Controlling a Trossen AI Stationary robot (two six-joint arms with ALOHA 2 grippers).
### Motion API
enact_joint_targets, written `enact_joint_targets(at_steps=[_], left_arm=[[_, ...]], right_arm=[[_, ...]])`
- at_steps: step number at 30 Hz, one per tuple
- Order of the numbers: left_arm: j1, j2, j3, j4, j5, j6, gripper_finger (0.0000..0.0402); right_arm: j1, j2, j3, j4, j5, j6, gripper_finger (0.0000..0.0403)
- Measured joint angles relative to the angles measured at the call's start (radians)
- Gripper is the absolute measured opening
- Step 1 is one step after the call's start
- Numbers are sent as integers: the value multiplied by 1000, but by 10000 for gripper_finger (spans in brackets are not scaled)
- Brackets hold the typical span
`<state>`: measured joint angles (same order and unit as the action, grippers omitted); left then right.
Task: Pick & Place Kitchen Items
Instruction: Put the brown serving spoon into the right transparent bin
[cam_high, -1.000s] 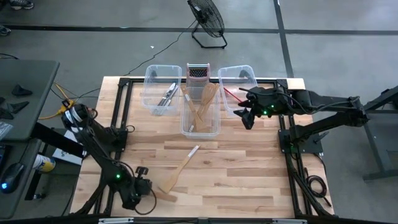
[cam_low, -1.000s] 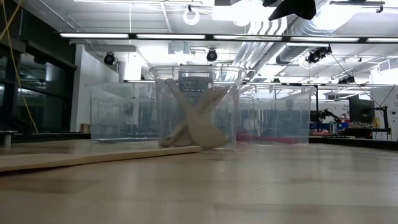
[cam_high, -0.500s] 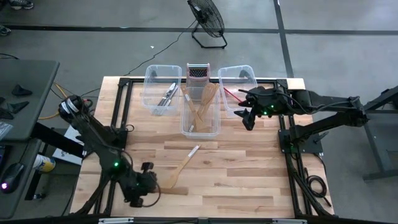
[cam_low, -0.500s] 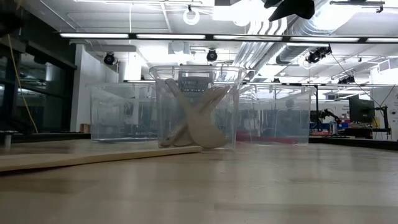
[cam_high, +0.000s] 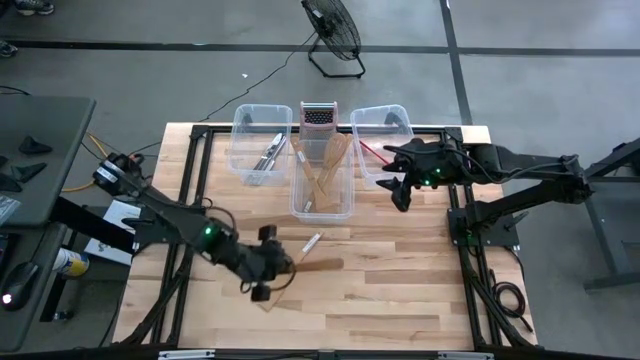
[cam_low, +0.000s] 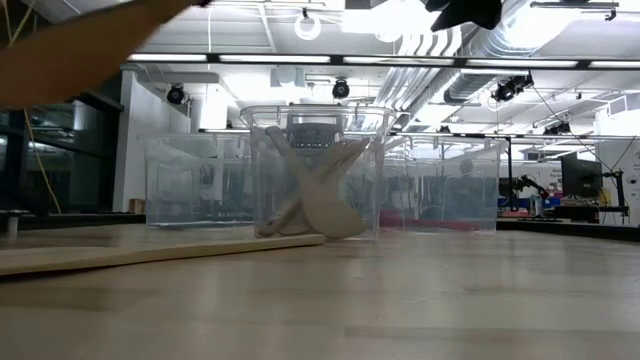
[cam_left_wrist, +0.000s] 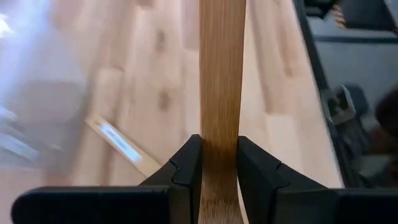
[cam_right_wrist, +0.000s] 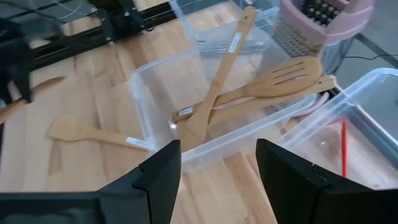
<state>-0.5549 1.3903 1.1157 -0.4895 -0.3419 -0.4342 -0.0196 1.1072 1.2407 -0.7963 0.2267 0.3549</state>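
Your left gripper (cam_high: 268, 268) is clenched on a wooden spatula (cam_left_wrist: 221, 74) and holds it above the tabletop (cam_high: 400, 290), near the 7 o'clock part; the handle runs between the two fingers (cam_left_wrist: 184, 171). Just past it, toward 12 o'clock, another wooden spatula (cam_high: 297, 262) lies flat on the boards. Farther on, the middle bin (cam_high: 322, 208) holds several wooden utensils (cam_right_wrist: 273, 81). At 11 o'clock the left bin (cam_high: 243, 125) holds metal cutlery (cam_high: 272, 150). At 1 o'clock the right bin (cam_high: 392, 112) holds a red spatula (cam_high: 372, 152). Your right gripper (cam_high: 399, 187) hangs released beside that bin, empty. The grater (cam_high: 318, 116) stands at 12 o'clock.
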Motion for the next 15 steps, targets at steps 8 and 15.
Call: enact_joint_targets(at_steps=[8, 15], left_arm=[[123, 0, 87, 9, -40, 70, 72], [189, 0, 129, 43, -94, 72, 72]], right_arm=[[0, 0, 0, 0, -75, -48, 201], [0, 0, 0, 0, -171, -118, 201]])
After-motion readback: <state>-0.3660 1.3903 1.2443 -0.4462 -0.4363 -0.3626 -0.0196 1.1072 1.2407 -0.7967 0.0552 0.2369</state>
